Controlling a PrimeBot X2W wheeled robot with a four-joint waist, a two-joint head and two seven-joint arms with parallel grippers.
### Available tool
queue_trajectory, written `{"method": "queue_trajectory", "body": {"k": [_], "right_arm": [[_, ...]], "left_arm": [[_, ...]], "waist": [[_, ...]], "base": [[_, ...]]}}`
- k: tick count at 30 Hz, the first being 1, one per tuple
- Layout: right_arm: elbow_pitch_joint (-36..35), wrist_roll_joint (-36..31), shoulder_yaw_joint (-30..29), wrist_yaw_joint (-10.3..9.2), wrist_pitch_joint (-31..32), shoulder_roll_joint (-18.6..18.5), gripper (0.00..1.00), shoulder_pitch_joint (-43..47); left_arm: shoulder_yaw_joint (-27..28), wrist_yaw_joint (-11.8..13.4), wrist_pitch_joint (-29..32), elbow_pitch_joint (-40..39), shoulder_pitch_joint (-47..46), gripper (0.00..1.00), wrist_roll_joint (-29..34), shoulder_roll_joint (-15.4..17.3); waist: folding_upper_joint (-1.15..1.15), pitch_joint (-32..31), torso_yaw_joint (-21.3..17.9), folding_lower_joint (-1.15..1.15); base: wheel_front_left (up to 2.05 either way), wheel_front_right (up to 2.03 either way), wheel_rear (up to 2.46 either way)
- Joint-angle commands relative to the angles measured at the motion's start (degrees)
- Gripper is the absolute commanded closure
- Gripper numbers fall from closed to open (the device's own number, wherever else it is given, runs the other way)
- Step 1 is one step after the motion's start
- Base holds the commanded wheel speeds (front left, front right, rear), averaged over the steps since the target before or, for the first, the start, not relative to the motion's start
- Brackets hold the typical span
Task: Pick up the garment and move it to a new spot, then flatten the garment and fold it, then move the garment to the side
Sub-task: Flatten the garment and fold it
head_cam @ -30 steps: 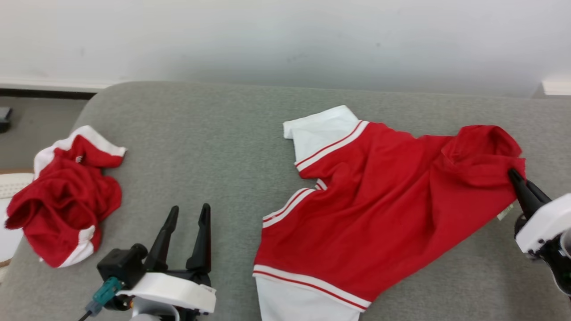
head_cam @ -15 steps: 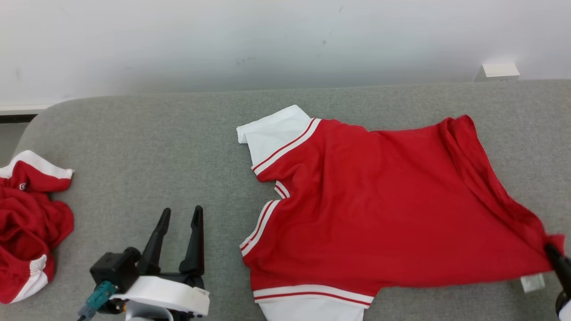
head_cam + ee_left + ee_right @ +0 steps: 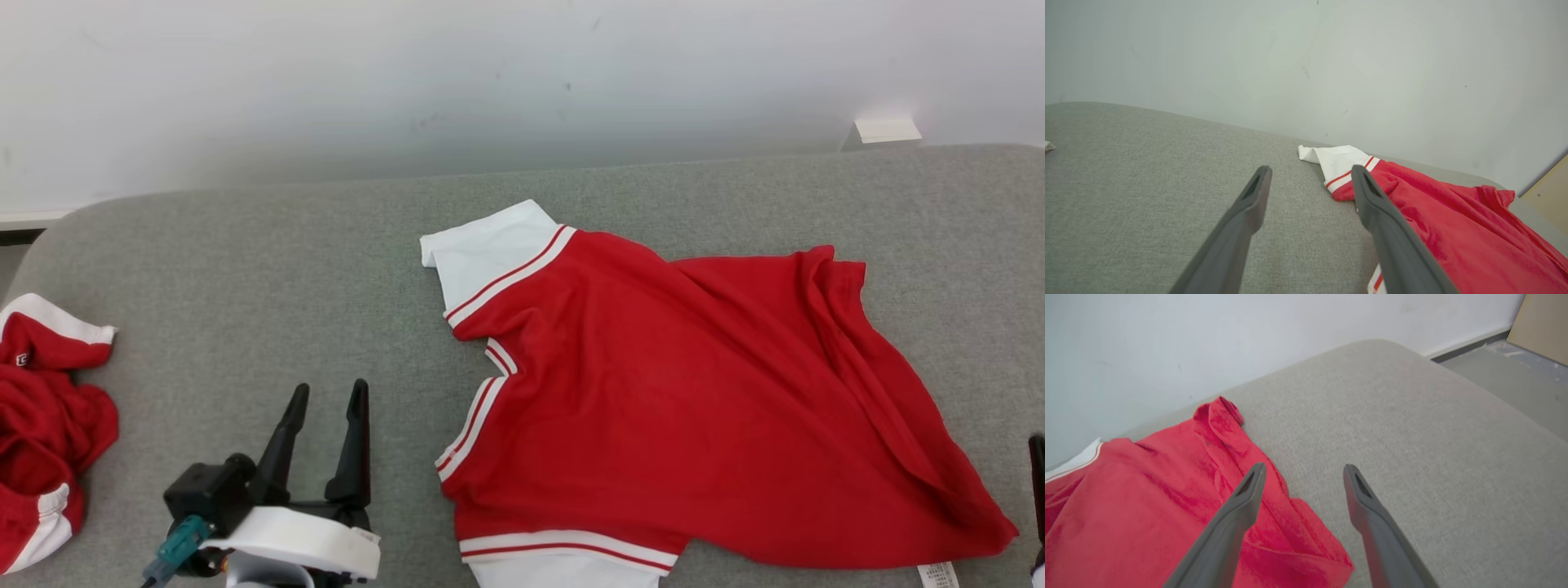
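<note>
The garment (image 3: 669,408) is a red shirt with white, red-striped sleeves, spread out on the grey cushioned surface (image 3: 245,269) right of centre, its hem toward the right. My left gripper (image 3: 330,389) stands open and empty at the lower left, to the left of the shirt; in the left wrist view the left gripper (image 3: 1310,169) points past the white sleeve of the garment (image 3: 1453,228). My right gripper (image 3: 1304,466) is open just above the hem corner of the garment (image 3: 1147,490), holding nothing. One of its fingers (image 3: 1037,482) shows at the right edge.
A second red and white garment (image 3: 41,425) lies crumpled at the surface's left edge. A white label (image 3: 939,574) pokes out under the hem corner. A pale wall runs behind the surface. Bare floor (image 3: 1515,371) lies beyond the surface's right end.
The right gripper pulled the hem corner out toward the lower right, then opened and let it go; the shirt now lies spread. The head camera shifted right. The left gripper stayed open.
</note>
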Motion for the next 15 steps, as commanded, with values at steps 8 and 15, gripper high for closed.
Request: {"method": "queue_trajectory", "body": {"k": [8, 15], "right_arm": [[-5.6, -6.4, 7.5, -0.01, -12.2, 3.8, 0.00, -3.1], [-1.4, -10.9, 15.3, -0.01, -25.6, 3.3, 0.00, -4.1]], "left_arm": [[0.6, -0.3, 0.0, 0.0, 0.2, 0.00, 0.9, 0.3], [0.0, -0.5, 0.0, -0.2, 0.1, 0.00, 0.5, 0.2]], "waist": [[0.00, -1.4, 0.4, 0.00], [0.00, -2.6, 1.2, 0.00]], "base": [[0.00, 0.00, 0.00], [0.00, 0.00, 0.00]]}}
